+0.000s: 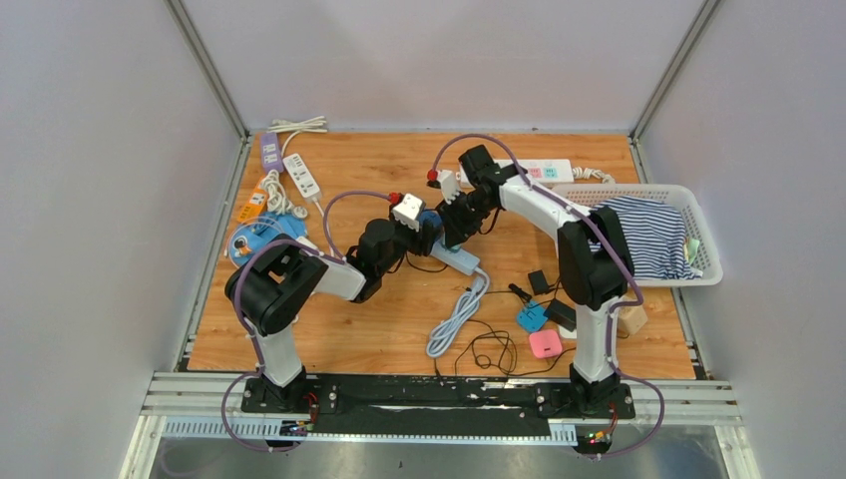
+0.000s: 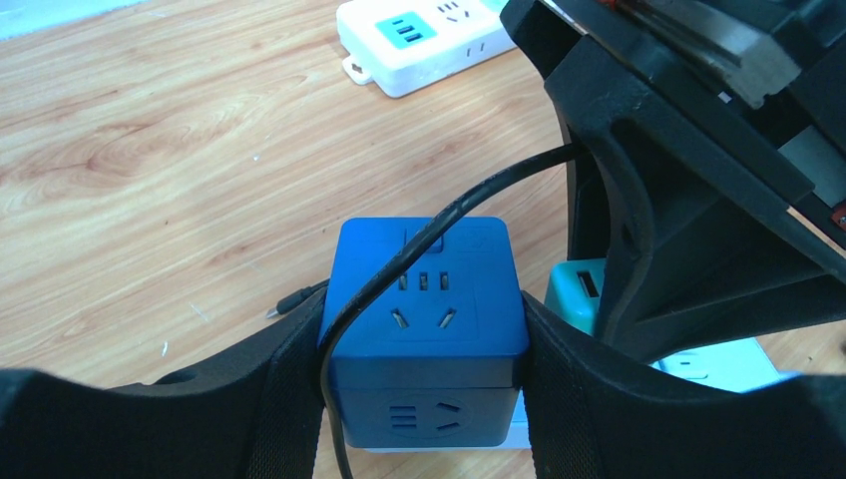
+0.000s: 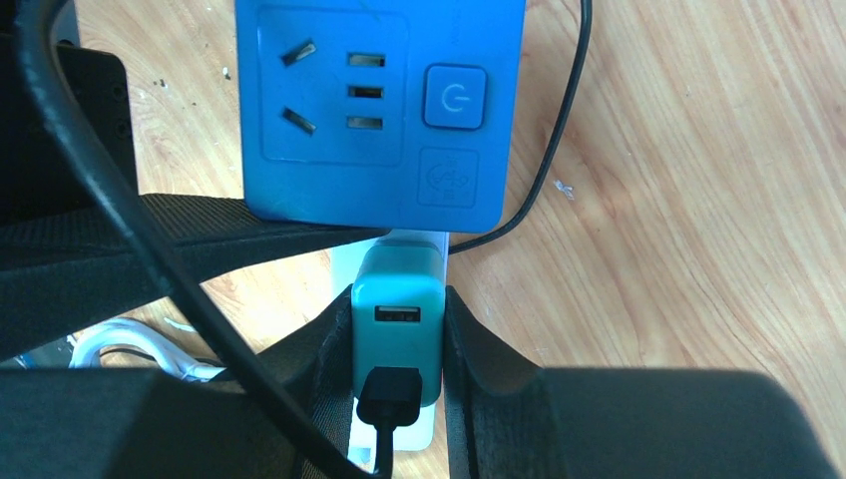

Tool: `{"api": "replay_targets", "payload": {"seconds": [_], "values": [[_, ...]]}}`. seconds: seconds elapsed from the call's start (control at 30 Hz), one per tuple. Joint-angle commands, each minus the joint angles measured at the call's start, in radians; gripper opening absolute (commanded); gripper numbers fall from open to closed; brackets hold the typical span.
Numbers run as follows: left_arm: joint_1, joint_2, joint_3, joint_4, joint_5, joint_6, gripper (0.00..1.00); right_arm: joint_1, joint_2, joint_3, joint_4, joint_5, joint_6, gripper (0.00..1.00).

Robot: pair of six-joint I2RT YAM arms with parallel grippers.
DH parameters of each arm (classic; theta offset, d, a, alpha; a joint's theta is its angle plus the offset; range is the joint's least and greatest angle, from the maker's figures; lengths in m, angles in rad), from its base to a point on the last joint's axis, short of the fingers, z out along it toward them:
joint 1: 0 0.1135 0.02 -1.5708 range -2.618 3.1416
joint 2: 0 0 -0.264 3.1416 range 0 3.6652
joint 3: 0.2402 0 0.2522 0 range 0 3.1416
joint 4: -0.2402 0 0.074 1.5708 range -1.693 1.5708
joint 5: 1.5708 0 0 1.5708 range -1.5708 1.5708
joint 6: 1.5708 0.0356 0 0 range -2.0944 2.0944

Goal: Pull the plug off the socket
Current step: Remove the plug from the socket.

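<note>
My left jaws grip the blue cube socket (image 2: 424, 299) by two opposite side faces, spread about halfway. My right jaws are clamped tight on the teal plug (image 3: 397, 329), which sits between them, just beside the cube and against the pale power strip (image 1: 456, 259). I can't tell if it is still seated. A black cable (image 3: 387, 404) enters the plug's lower port. A black lead (image 2: 399, 269) crosses the cube's top face.
</note>
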Motion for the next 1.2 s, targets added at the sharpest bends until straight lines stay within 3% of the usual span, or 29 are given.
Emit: {"api": "replay_targets", "payload": {"seconds": [0.0, 0.1, 0.17, 0.23, 0.33, 0.4, 0.67, 0.8, 1.0, 1.07, 1.17], "values": [[-0.034, 0.032, -0.002, -0.072, 0.096, 0.009, 0.00, -0.017, -0.089, 0.051, 0.105, -0.155, 0.007, 0.00], [-0.034, 0.036, -0.001, -0.072, 0.100, 0.008, 0.00, -0.017, -0.074, 0.066, 0.083, -0.407, -0.006, 0.00], [-0.034, 0.034, -0.002, -0.072, 0.099, 0.008, 0.00, -0.007, -0.070, 0.074, 0.075, -0.435, -0.012, 0.00], [-0.034, 0.034, -0.002, -0.072, 0.098, 0.008, 0.00, 0.007, -0.069, 0.079, 0.069, -0.349, -0.010, 0.00], [-0.034, 0.034, -0.001, -0.072, 0.100, 0.008, 0.00, 0.029, -0.069, 0.090, 0.070, -0.041, 0.019, 0.00], [-0.034, 0.034, -0.002, -0.072, 0.101, 0.008, 0.00, 0.028, -0.068, 0.086, 0.078, 0.034, 0.039, 0.00], [-0.034, 0.037, 0.001, -0.072, 0.106, 0.008, 0.00, 0.022, -0.070, 0.090, 0.070, -0.318, 0.018, 0.00], [-0.034, 0.037, 0.001, -0.072, 0.106, 0.009, 0.00, 0.032, -0.076, 0.113, 0.040, -0.354, 0.000, 0.00], [-0.034, 0.037, 0.001, -0.072, 0.107, 0.008, 0.00, 0.042, -0.086, 0.111, 0.044, 0.006, 0.012, 0.00], [-0.034, 0.037, 0.001, -0.072, 0.106, 0.008, 0.00, 0.040, -0.082, 0.110, 0.047, -0.022, 0.013, 0.00], [-0.034, 0.037, 0.001, -0.072, 0.107, 0.009, 0.00, 0.037, -0.073, 0.118, 0.024, -0.283, -0.024, 0.00]]}}
